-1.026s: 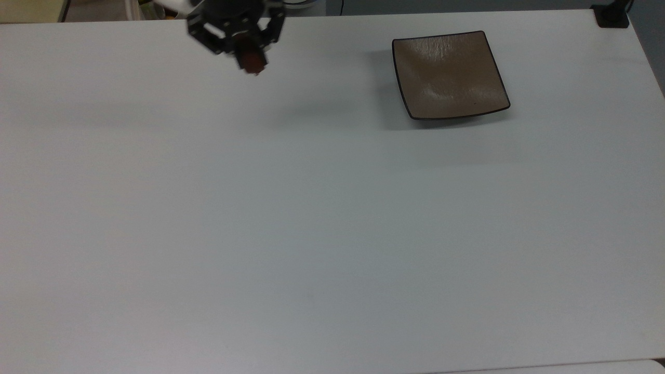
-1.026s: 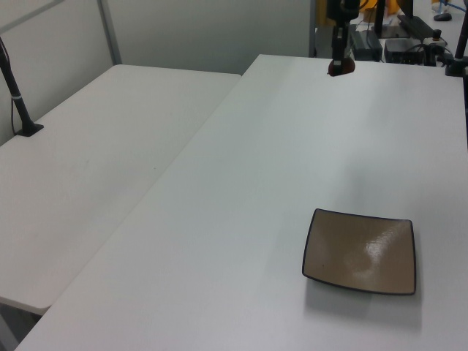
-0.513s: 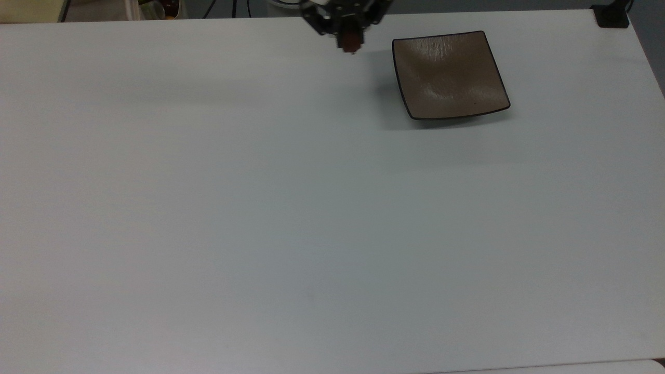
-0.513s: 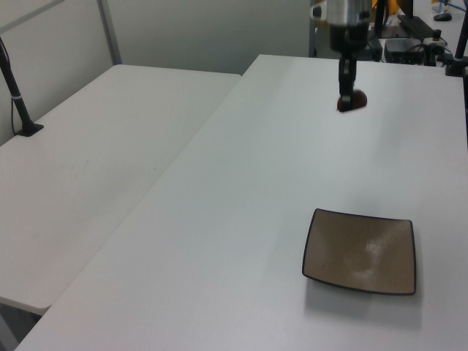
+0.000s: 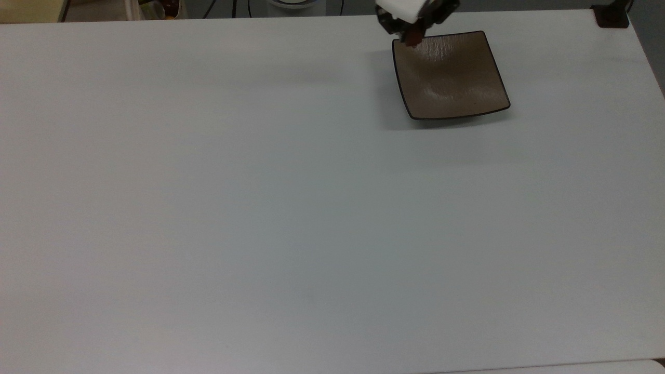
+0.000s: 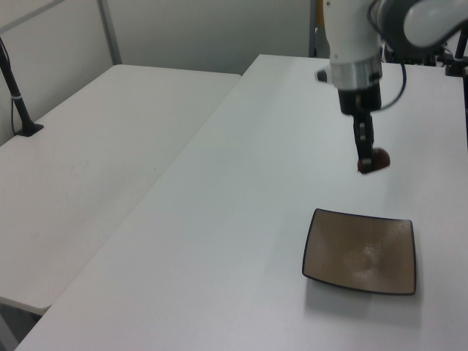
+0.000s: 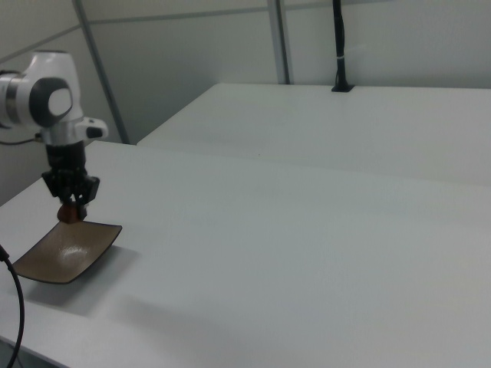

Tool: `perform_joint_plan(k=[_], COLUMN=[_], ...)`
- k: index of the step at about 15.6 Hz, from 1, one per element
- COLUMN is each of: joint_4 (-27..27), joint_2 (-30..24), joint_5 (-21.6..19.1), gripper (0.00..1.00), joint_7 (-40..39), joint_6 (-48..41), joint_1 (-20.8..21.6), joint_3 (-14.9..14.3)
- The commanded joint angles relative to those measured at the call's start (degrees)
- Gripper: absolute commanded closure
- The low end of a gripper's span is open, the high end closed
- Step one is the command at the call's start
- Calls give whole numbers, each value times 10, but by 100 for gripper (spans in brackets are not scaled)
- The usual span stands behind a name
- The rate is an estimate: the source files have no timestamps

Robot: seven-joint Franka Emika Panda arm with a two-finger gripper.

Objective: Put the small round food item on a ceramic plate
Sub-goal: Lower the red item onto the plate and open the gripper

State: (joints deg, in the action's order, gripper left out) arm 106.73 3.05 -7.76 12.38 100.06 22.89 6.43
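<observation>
While I'm watching the feeds, my gripper is clamped on the small round food item, a dark reddish lump pinched at the fingertips and held up off the white counter. From the top view it sits right over the ceramic plate, at the corner toward the top view's upper left. In the right view it hangs just above the plate's far edge, not touching it.
</observation>
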Motion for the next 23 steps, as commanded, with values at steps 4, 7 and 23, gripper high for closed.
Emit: perform_joint_plan(k=[4,7,23], joint_4=[64,90,115], joint_2=[45,57,79], joint_5=[1,13,37], gripper=[66,66,0], joint_7=[96,100,120], joint_6=[141,202,292], joint_1=[25,34,32], joint_3=[51,52,56])
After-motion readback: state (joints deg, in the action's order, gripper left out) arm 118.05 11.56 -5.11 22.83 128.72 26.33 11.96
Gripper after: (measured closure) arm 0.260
